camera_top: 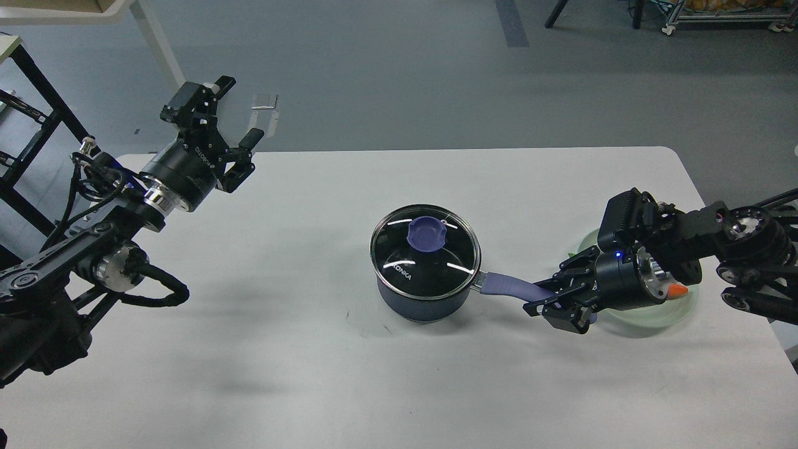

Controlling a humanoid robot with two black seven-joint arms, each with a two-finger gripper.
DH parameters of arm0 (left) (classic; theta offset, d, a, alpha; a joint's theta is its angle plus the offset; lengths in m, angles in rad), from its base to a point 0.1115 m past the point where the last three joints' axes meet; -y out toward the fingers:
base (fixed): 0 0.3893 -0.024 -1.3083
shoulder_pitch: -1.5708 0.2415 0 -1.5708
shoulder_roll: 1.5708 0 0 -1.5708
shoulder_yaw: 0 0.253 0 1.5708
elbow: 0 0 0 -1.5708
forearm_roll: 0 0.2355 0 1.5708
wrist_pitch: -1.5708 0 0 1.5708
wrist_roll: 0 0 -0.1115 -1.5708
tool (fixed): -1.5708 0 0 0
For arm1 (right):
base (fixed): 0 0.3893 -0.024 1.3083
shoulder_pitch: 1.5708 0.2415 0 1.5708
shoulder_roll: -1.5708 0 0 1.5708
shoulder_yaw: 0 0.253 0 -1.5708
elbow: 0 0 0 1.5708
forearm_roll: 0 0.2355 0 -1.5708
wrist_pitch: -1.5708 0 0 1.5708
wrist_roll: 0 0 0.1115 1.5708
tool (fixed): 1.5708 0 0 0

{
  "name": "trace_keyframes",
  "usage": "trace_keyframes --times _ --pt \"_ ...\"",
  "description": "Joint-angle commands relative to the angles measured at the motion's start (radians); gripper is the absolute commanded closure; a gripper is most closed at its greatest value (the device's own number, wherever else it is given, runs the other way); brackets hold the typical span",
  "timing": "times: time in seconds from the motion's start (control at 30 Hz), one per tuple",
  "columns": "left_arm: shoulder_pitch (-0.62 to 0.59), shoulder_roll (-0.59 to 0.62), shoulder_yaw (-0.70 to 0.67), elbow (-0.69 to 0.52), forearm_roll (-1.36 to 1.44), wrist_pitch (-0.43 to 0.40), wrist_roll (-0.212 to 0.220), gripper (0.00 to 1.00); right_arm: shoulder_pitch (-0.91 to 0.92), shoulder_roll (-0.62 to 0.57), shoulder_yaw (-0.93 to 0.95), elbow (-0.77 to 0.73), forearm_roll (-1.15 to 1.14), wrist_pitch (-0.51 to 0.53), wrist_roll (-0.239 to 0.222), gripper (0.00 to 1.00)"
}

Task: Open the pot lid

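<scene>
The dark navy pot (424, 299) stands at the middle of the white table (299, 374). The clear glass lid (426, 249) with its purple knob (426, 234) and KONKA lettering sits on the pot. The lavender handle (508, 287) points right. My right gripper (541, 298) is closed around the handle's far end. My left gripper (240, 112) is open and empty, raised over the table's back left corner, far from the pot.
A pale green glass plate (676, 312) lies under my right arm at the right, with a small orange object (678, 290) on it. A black frame (31, 125) stands off the table's left side.
</scene>
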Motion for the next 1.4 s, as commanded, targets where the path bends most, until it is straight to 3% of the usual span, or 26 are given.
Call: trace_keyframes --times 0.0,0.17,0.2,0.33,0.43,0.6,0.77,1.37 --pt "-0.055 0.004 0.007 -0.037 0.209 -0.031 -0.020 0.01 0.000 0.002 0.000 -0.003 0.000 0.000 0.000 0.65" --pt "-0.097 0.002 0.012 -0.063 0.340 -0.058 -0.046 0.01 0.000 0.002 0.000 -0.003 0.000 0.000 0.000 0.65" --pt "-0.125 0.004 0.032 -0.095 0.495 -0.059 -0.068 0.01 -0.003 0.002 0.000 -0.003 0.000 0.000 0.000 0.65" --pt "-0.158 0.004 0.058 -0.123 0.656 -0.053 -0.068 0.01 -0.006 0.002 0.000 -0.003 0.000 0.000 0.000 0.67" --pt "-0.231 -0.004 0.142 -0.172 0.987 0.040 -0.068 0.01 -0.015 0.002 0.000 -0.003 0.001 0.000 0.000 0.67" --pt "-0.354 -0.018 0.356 -0.175 1.150 0.226 -0.068 0.01 -0.023 0.003 0.000 -0.003 0.003 0.000 0.000 0.67" --pt "-0.471 -0.033 0.590 -0.173 1.207 0.290 -0.068 0.01 -0.023 0.005 0.002 -0.006 0.005 -0.002 0.000 0.67" --pt "-0.509 -0.257 0.664 -0.029 1.520 0.306 -0.068 0.01 -0.037 0.002 0.002 -0.006 0.006 -0.002 0.000 0.67"
